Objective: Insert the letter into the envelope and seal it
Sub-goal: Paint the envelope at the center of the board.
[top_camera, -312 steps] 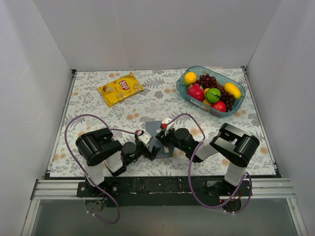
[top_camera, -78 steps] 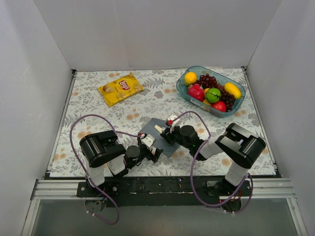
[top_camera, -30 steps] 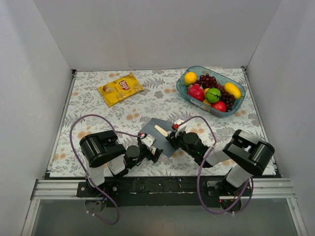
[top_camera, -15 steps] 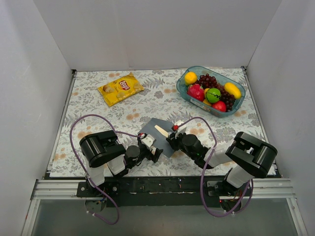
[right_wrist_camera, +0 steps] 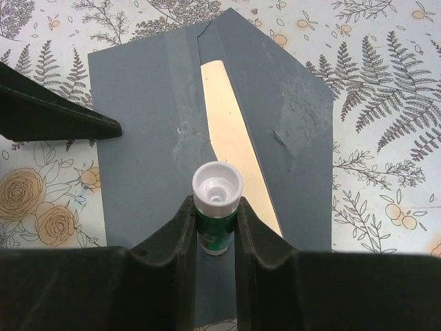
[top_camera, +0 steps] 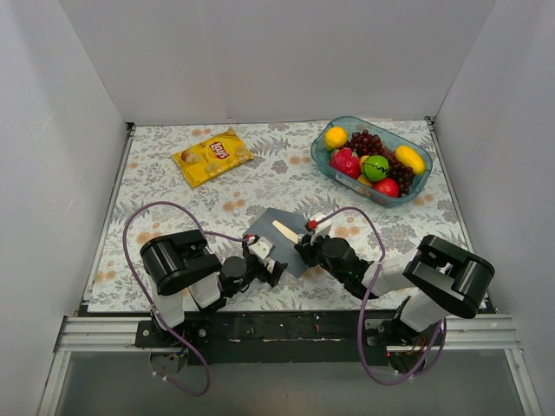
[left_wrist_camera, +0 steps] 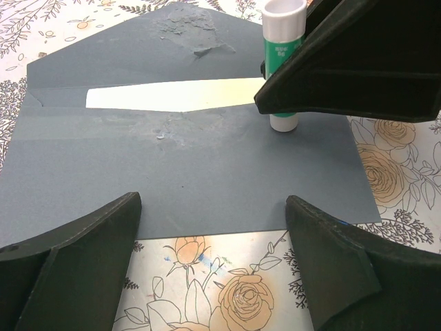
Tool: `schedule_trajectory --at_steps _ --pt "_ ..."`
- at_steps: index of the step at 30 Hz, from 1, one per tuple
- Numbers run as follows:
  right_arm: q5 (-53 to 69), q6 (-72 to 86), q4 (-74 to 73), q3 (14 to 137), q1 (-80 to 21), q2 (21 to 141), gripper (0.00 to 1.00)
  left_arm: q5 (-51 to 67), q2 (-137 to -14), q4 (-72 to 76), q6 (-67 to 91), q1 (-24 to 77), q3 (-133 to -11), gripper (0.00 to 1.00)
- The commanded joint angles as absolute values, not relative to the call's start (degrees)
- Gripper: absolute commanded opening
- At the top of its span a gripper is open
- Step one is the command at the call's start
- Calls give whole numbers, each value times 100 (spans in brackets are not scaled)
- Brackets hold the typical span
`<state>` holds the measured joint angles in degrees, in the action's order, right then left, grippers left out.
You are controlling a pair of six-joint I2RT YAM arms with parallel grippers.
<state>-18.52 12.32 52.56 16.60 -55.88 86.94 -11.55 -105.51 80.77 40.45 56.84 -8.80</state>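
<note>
The slate grey-blue envelope (top_camera: 283, 238) lies flat on the flowered table with its flap open (left_wrist_camera: 186, 165) (right_wrist_camera: 148, 117). The cream letter (left_wrist_camera: 172, 96) sits inside it; only a strip shows at the mouth (right_wrist_camera: 234, 148) (top_camera: 283, 230). My right gripper (right_wrist_camera: 215, 227) (top_camera: 309, 247) is shut on a green and white glue stick (right_wrist_camera: 216, 207) (left_wrist_camera: 283, 65), which stands upright with its lower end on the envelope near the mouth. My left gripper (left_wrist_camera: 213, 227) (top_camera: 271, 266) is open and empty, low at the envelope's near edge, one finger to each side.
A yellow crisp bag (top_camera: 212, 156) lies at the back left. A clear blue tub of fruit (top_camera: 373, 161) stands at the back right. White walls close in the table on three sides.
My right gripper has drawn the glue stick a little nearer and to the right over the envelope. The left gripper has not moved, but the envelope has turned on the table.
</note>
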Motion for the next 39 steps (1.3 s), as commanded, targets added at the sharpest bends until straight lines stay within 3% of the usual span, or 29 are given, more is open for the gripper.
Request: schedule_trajectory --at_steps 1,16,30,39 --pt "-1802 1309 3858 1389 -5660 8780 1 -1266 -10705 7471 4034 5695 -721 84" --pt "-1749 809 3612 2214 -5651 8077 1 -1283 -10696 7585 4043 5695 -677 84" --pt "-1600 422 3744 2847 -5634 8103 1 -1292 -10696 7655 4052 5695 -650 84" --pt "-1355 -148 4552 3172 -5520 8780 1 -1283 -10688 7682 4069 5695 -642 84"
